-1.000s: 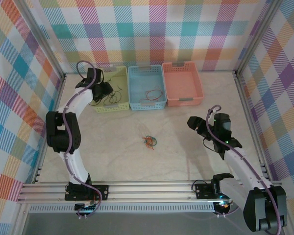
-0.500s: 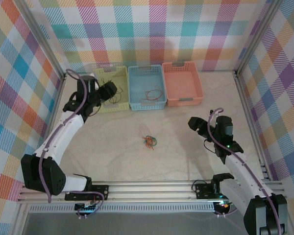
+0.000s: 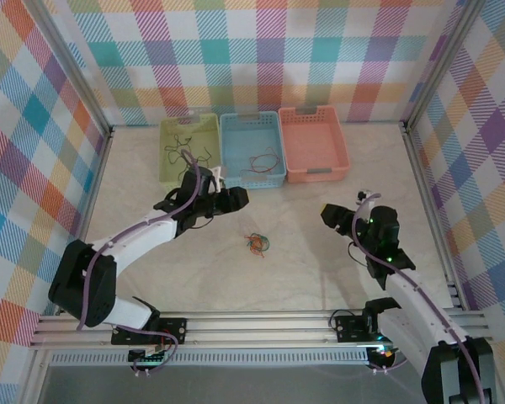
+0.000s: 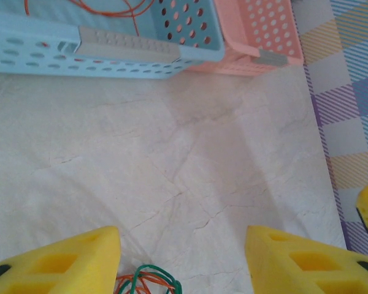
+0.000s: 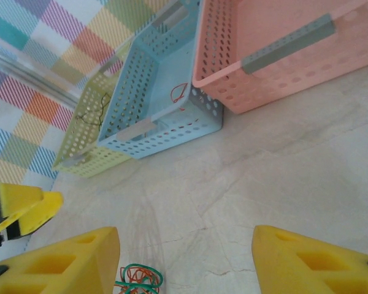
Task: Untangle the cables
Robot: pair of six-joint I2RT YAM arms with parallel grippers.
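The cables (image 3: 255, 244) are lying clumped mid-desk (image 3: 320, 278), well apart from every edge. The left hand (image 3: 236, 199) and right hand (image 3: 328, 212) are hovering on either side, both part open and empty. Likely step: reaching in. Next: gripping separate strands

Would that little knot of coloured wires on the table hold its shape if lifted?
Probably not: the cable clump is thin looping strands, so it should sag and dangle. It looks very light, likely sliding when nudged.
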